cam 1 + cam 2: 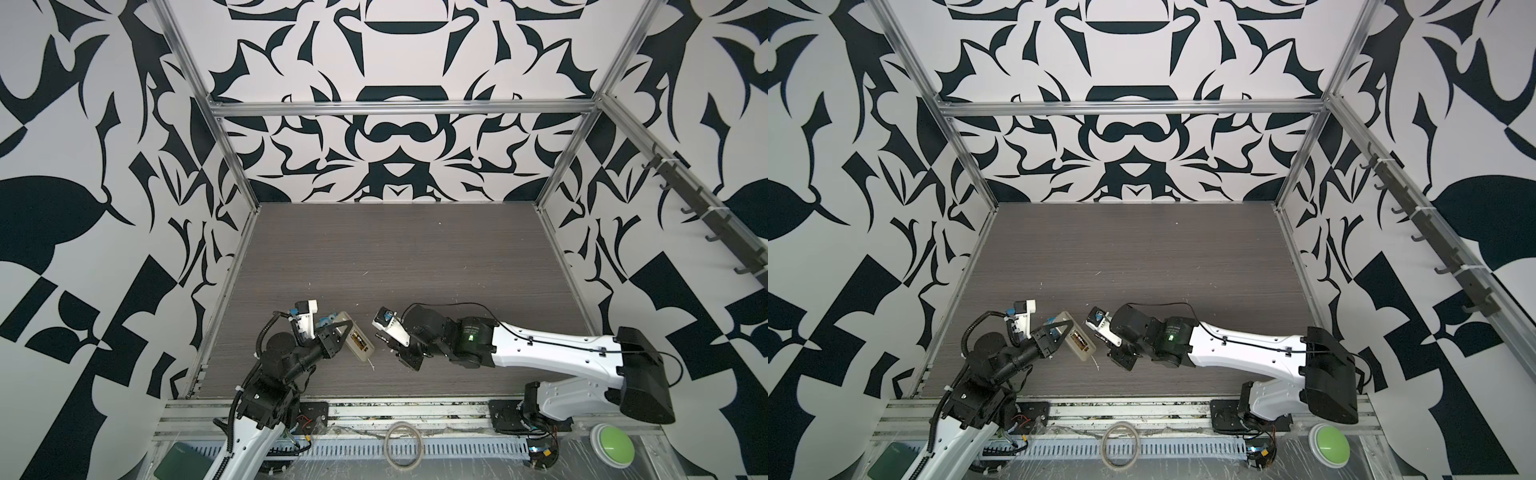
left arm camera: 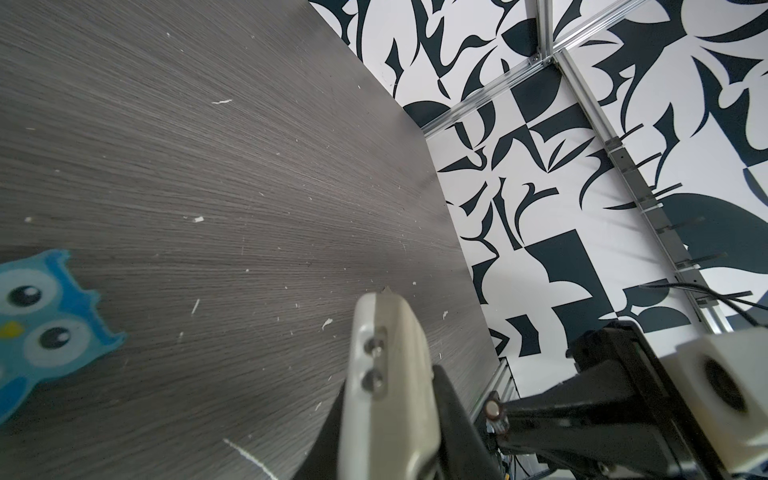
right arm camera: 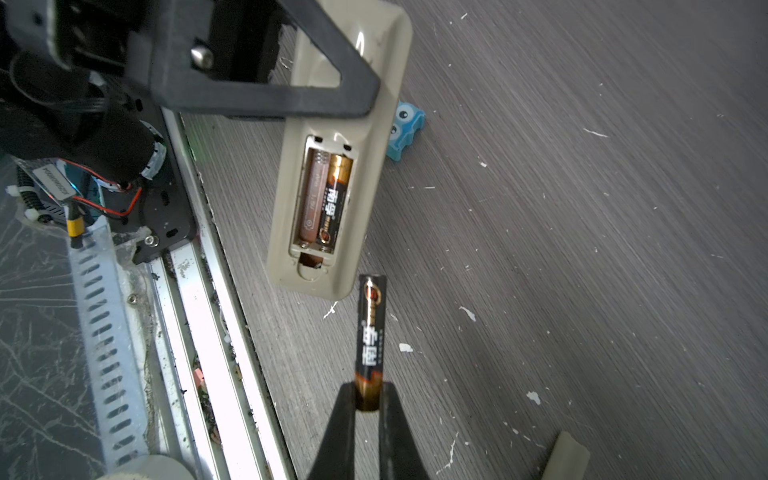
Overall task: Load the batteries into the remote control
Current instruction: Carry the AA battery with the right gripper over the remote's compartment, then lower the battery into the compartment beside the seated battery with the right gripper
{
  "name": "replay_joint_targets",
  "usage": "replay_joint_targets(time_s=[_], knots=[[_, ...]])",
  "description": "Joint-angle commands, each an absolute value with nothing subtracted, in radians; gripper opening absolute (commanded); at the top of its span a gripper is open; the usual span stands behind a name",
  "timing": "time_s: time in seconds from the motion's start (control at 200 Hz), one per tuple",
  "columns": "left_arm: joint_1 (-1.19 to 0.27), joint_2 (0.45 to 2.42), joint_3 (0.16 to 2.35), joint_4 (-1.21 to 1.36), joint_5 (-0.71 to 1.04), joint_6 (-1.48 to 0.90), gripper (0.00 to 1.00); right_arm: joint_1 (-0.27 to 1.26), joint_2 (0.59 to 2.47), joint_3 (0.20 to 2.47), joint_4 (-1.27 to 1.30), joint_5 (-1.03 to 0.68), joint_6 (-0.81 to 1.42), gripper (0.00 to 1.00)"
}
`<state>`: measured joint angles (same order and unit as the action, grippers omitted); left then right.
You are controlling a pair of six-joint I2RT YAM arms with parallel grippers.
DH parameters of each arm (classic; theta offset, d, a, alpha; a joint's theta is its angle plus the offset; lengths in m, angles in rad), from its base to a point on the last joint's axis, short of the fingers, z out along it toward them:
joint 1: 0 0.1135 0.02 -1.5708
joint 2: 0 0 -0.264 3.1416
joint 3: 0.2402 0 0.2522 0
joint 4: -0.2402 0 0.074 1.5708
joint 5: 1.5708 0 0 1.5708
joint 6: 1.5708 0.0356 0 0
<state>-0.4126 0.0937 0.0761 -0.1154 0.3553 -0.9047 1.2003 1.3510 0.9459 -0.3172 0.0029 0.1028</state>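
Note:
The remote control (image 3: pixel 345 166) is a cream-white handset held off the table near the front left, back showing, with my left gripper (image 1: pixel 338 332) shut on its upper half. Its battery bay is open. One of the batteries (image 3: pixel 336 199), black with a gold end, lies in one slot; the slot beside it is bare. My right gripper (image 3: pixel 370 399) is shut on the gold end of the other battery (image 3: pixel 371 332), whose free tip hangs just below the remote's lower edge. In the left wrist view the remote (image 2: pixel 386 374) fills the jaws edge-on.
A blue googly-eyed owl toy (image 2: pixel 37 328) lies on the grey wood table (image 1: pixel 395 257) just behind the remote. A beige plastic piece (image 3: pixel 565 457) lies near my right gripper. The front metal rail (image 3: pixel 199 311) runs close by. A green button (image 1: pixel 611 446) and a tape ring (image 1: pixel 402 444) sit beyond it.

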Motion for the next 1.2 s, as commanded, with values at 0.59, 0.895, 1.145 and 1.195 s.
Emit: replay_joint_targets(time_s=[0.59,0.895,1.145,1.195], knots=[[-0.414,0.097,0.048,-0.071,0.375,-0.915,0.00,1.250,1.480,1.083,-0.250,-0.021,0.126,0.00],[-0.414,0.093,0.046,-0.072,0.380,-0.915,0.00,1.252,1.522,1.113,-0.258,-0.006,0.139,0.00],[-0.415,0.089,0.040,-0.077,0.378,-0.915,0.00,1.251,1.558,1.145,-0.281,0.003,0.152,0.00],[-0.416,0.087,0.038,-0.077,0.378,-0.915,0.00,1.250,1.562,1.147,-0.279,0.000,0.152,0.00]])
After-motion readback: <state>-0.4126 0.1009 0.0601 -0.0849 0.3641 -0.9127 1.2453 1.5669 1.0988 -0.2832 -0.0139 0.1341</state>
